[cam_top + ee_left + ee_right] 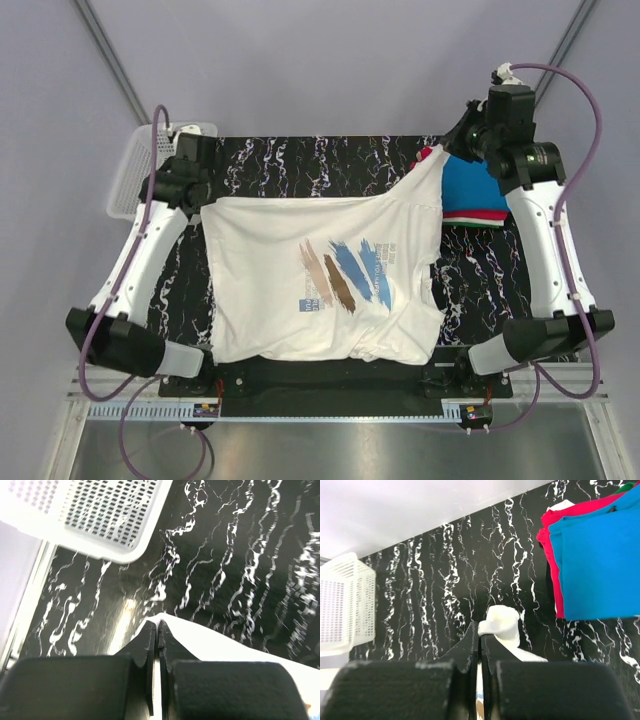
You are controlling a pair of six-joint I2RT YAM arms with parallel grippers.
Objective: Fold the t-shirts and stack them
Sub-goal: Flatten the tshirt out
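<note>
Firmly inside closed left claw [156, 626] and closed right claw [479, 631]: white t-shirt [320, 272] corners.

A black desk [300, 165] with white marble-like veining fills the middle of the overhead view. At its far left corner sits a white plastic mesh basket [135, 180], walls pierced with small rectangular holes, one rounded corner resting on the dark surface. A pale slotted rail [330, 410] runs along the near edge, with a grey metal sheet [330, 450] below it. Two dark slanted bars [110, 55] cross the grey backdrop
</note>
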